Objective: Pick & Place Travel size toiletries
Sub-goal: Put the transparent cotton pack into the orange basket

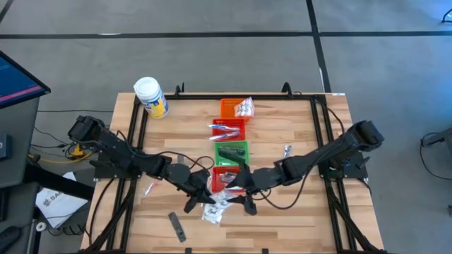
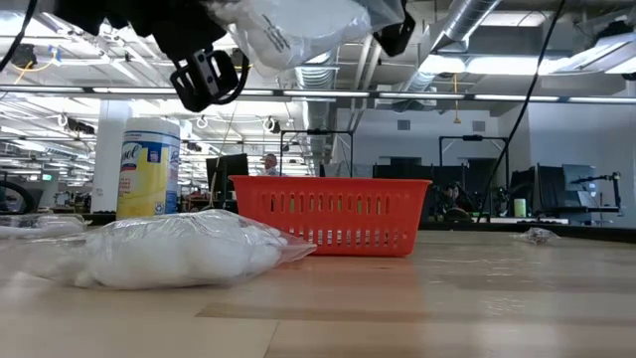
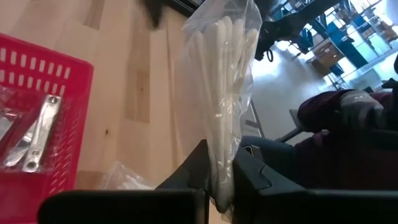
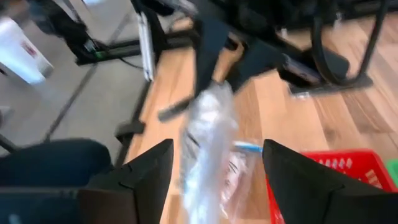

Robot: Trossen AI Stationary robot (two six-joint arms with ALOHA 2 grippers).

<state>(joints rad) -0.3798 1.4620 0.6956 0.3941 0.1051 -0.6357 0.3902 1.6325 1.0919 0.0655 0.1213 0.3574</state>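
1. The left gripper (image 3: 217, 180) is pinching a clear sachet (image 3: 227, 93) of white sticks between its fingers, the jaws drawn tight on the bag's lower edge; the bag is standing up above the fingers, lifted off the table (in the low view it is hanging at the top of the picture, off the wood).
2. The right gripper (image 4: 217, 168) is hovering just at 3 o'clock of that sachet, its jaws standing wide and gripping nothing, the bag showing between and beyond its fingers.
3. At 6 o'clock of both grippers, more sachets (image 1: 214, 210) are lying on the wooden table (image 1: 296, 219); a dark strip (image 1: 176, 226) is lying towards 7 o'clock.
4. At 12 o'clock a row of baskets is running away: a red basket (image 1: 224, 178) just beside the grippers, then a green basket (image 1: 232, 151), another red, and an orange basket (image 1: 232, 107) farthest.
5. A white jar (image 1: 150, 96) is standing at 11 o'clock, well apart.
6. Beyond the table, a room with desks and monitors is showing.
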